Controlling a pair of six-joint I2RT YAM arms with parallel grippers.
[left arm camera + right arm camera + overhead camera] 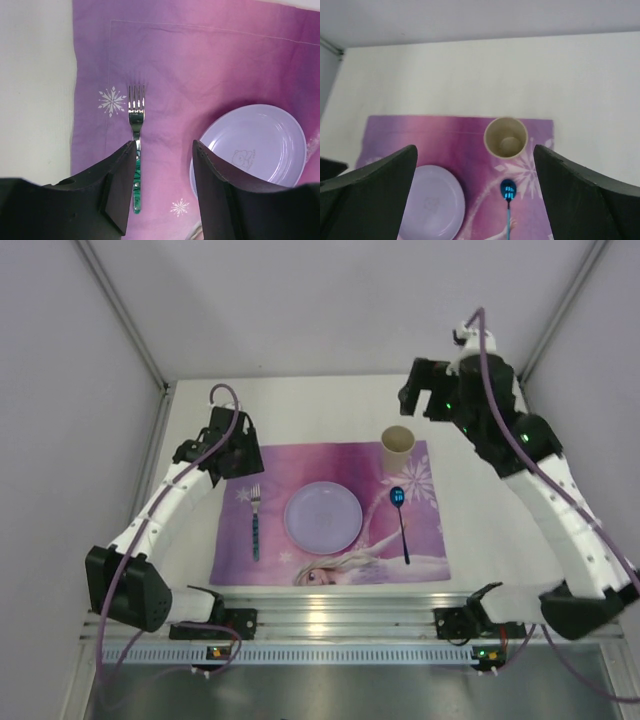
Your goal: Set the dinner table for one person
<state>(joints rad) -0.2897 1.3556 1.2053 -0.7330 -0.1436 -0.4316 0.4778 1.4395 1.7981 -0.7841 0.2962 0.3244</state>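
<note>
Table (330, 405): white, spans the cell under both arms, w/ alu rail (330, 615) along its near edge. Purple mat (300, 465) lies flat mid-table, just beyond the rail. On the mat: lilac plate (323, 516) at centre. Fork (255, 523) is L of plate and apart from it, tines toward the far side, teal handle toward the rail. Spoon (402, 523) is R of plate, blue bowl at the far end. Beige cup (397, 447) stands upright near the mat's far-R corner, just beyond the spoon bowl; looks empty in R wrist view. L gripper (164, 145) hangs over the mat's far-L part, fork and plate rim showing below its fingers, jaws part-open w/ nothing btwn them. R gripper (475, 148) sits high beyond the cup, jaws spread wide, holding nothing.
</note>
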